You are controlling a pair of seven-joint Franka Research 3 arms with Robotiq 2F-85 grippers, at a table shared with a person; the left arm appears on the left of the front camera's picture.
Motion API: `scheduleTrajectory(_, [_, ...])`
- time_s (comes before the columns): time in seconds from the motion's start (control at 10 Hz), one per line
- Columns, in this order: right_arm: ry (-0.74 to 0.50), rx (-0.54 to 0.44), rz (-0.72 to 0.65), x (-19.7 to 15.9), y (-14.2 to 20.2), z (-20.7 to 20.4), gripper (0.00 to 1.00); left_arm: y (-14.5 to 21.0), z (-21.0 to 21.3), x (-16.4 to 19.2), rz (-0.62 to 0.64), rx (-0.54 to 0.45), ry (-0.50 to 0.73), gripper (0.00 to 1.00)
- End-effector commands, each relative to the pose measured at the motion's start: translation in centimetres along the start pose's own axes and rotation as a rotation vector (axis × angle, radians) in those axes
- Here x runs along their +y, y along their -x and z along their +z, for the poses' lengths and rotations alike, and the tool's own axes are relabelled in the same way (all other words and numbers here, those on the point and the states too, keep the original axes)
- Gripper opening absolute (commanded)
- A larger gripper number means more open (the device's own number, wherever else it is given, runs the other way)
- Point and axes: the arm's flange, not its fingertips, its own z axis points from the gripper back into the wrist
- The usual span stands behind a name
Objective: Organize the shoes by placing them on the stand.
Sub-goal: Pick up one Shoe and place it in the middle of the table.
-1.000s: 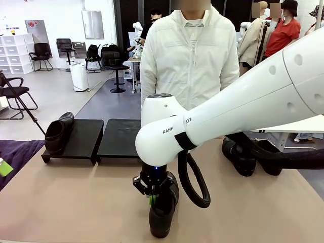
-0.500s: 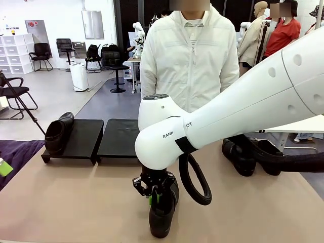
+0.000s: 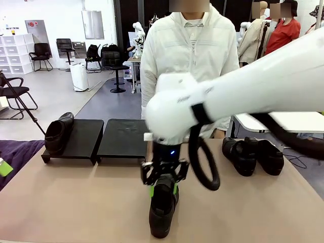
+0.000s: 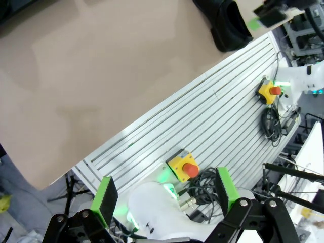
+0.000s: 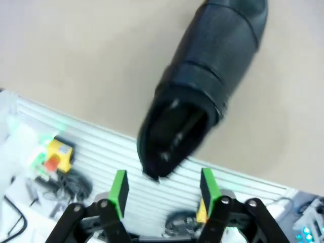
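Note:
A black shoe (image 3: pixel 162 212) lies on the tan table near its front edge, toe away from the camera. My right gripper (image 3: pixel 163 189) hovers just over its heel, open, with the green pads apart on either side. In the right wrist view the shoe (image 5: pixel 207 81) lies beyond the right gripper (image 5: pixel 163 190), its heel opening clear of both pads. The stand (image 3: pixel 121 139) sits at the back left with one shoe (image 3: pixel 58 132) on its left panel. Two more shoes (image 3: pixel 251 155) rest at the right. My left gripper (image 4: pixel 166 195) is open and holds nothing, off the table's edge.
A person in a white jacket (image 3: pixel 190 55) stands at the far side behind the stand. The right arm's black cable (image 3: pixel 202 167) loops down beside the gripper. Aluminium rails (image 4: pixel 202 116) with yellow stop buttons run along the table's near edge. A purple cloth (image 3: pixel 17 154) lies at the left.
My right gripper has opened and let go of the shoe, which stays on the table. The arm has lifted and swung a little to the right. The left gripper is unchanged.

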Motion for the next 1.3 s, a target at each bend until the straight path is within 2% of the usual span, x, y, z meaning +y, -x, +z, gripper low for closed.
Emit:
scheduleTrajectory(0.0, [-0.074, -0.024, 0.020, -7.1, 4.3, 6.1, 1.00, 0.2, 0.2, 0.3, -0.021, 0.009, -0.001, 1.00])
scheduleTrajectory(0.2, [-0.184, 0.075, 0.071, -16.0, 6.6, 11.4, 1.00, 0.2, 0.2, 0.3, -0.021, 0.009, -0.001, 1.00])
scheduleTrajectory(0.3, [-0.304, 0.137, 0.127, -21.4, 7.9, 13.6, 1.00, 0.2, 0.2, 0.3, -0.021, 0.009, -0.001, 1.00])
scheduleTrajectory(0.4, [-0.434, 0.126, 0.113, -25.7, 9.1, 15.0, 1.00, 0.2, 0.2, 0.3, -0.021, 0.009, -0.001, 1.00])
scheduleTrajectory(0.5, [-0.543, 0.074, 0.096, -29.3, 10.5, 15.9, 1.00, 0.2, 0.2, 0.3, -0.021, 0.009, -0.001, 1.00])
scheduleTrajectory(0.6, [-0.658, -0.020, 0.055, -32.3, 12.0, 16.0, 1.00, 0.2, 0.2, 0.3, -0.021, 0.009, -0.001, 1.00])
scheduleTrajectory(0.7, [-0.752, -0.126, 0.027, -34.4, 13.6, 15.1, 1.00, 0.2, 0.2, 0.3, -0.021, 0.009, -0.001, 1.00])
scheduleTrajectory(0.8, [-0.775, -0.179, 0.024, -35.4, 14.5, 13.8, 1.00, 0.2, 0.2, 0.3, -0.021, 0.009, -0.001, 1.00])
scheduleTrajectory(0.9, [-0.754, -0.227, -0.051, -35.7, 14.5, 12.5, 1.00, 0.2, 0.2, 0.3, -0.021, 0.009, -0.001, 1.00])
scheduleTrajectory(1.0, [-0.724, -0.086, 0.013, -36.4, 14.5, 15.4, 1.00, 0.2, 0.2, 0.3, -0.021, 0.009, -0.001, 1.00])
scheduleTrajectory(1.2, [-0.724, -0.086, 0.013, -36.4, 14.5, 15.4, 1.00, 0.2, 0.2, 0.3, -0.021, 0.009, -0.001, 1.00])
